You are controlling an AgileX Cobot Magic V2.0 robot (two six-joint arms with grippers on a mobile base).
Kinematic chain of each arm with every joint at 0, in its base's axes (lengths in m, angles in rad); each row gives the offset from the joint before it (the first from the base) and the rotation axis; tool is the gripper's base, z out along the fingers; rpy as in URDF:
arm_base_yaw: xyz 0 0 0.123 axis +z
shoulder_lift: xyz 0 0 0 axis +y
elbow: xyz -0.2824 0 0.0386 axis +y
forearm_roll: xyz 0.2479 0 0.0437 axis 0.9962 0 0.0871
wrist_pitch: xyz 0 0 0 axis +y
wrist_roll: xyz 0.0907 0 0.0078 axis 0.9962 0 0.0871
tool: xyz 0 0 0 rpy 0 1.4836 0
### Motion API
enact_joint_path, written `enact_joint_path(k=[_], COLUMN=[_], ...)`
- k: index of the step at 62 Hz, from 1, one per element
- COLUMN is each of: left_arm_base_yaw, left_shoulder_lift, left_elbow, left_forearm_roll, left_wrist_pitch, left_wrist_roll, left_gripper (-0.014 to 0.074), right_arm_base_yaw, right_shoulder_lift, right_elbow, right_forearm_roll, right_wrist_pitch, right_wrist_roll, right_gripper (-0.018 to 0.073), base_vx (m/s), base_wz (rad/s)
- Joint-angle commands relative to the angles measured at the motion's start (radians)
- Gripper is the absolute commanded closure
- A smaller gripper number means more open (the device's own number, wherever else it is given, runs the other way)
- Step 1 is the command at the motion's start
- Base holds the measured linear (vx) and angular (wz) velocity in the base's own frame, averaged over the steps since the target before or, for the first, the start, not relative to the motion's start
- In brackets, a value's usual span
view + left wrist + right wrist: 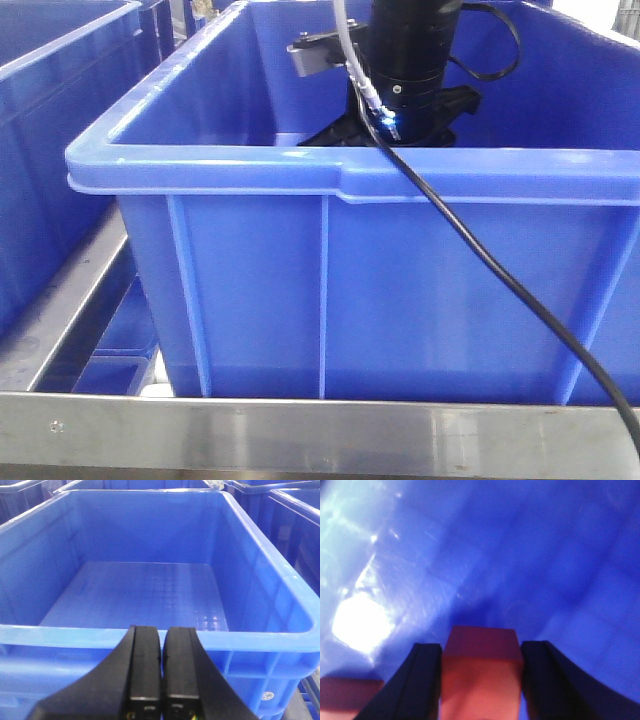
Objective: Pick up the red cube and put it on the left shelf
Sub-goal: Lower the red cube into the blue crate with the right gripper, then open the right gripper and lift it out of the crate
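Item one: red cube (481,672), a plain matte block with flat faces and square edges. We find it clamped between the two black fingers of the right gripper (481,680), close above the glossy floor of a blue crate (400,270).

Item two: that crate, moulded plastic with a rolled rim and vertical ribs, standing on the left shelf (300,435), whose brushed steel front rail runs flat beneath it. The right arm (405,60), black and cylindrical, reaches down inside; a black cable (520,290) trails over the rim.

Item three: left gripper (161,670), black wedge-shaped fingers pressed nearly together and holding nothing, poised outside a crate's near rim.
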Motion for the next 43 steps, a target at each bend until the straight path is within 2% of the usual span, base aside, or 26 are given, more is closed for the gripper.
enact_joint_path(k=[1,15,23,33,43], left_arm_base_yaw=[-0.001,-0.001,-0.001,-0.001,-0.001], left_shoulder_lift=[-0.013,-0.013,-0.013,-0.013,-0.013], left_elbow=[0.024,0.024,0.024,0.024,0.024], left_forearm_roll=[-0.007,-0.007,-0.007,-0.007,-0.007], left_wrist_pitch=[-0.078,-0.078,-0.078,-0.078,-0.078], left_wrist_roll=[-0.006,-0.006,-0.006,-0.006,-0.006], left_gripper=[0.0506,0.0506,0.0506,0.0506,0.0506], right_arm_base_yaw=[-0.004,-0.004,-0.003,-0.003,-0.003], right_shoulder_lift=[-0.058,-0.091,-0.151,-0.301,-0.479], right_elbow=[-0.046,-0.071,-0.069,0.013,0.200], right_forearm_roll=[-0.014,-0.013,-0.012,-0.012,-0.012], right_wrist_pitch=[-0.004,0.024,0.015,-0.045,-0.160], right_wrist_roll=[-0.007,-0.007,-0.007,-0.007,-0.007], right_gripper=[0.0068,0.0064,0.0096,0.0225,0.0358], base_vx=[0.00,0.00,0.00,0.00,0.00], base_wz=[0.00,0.00,0.00,0.00,0.00])
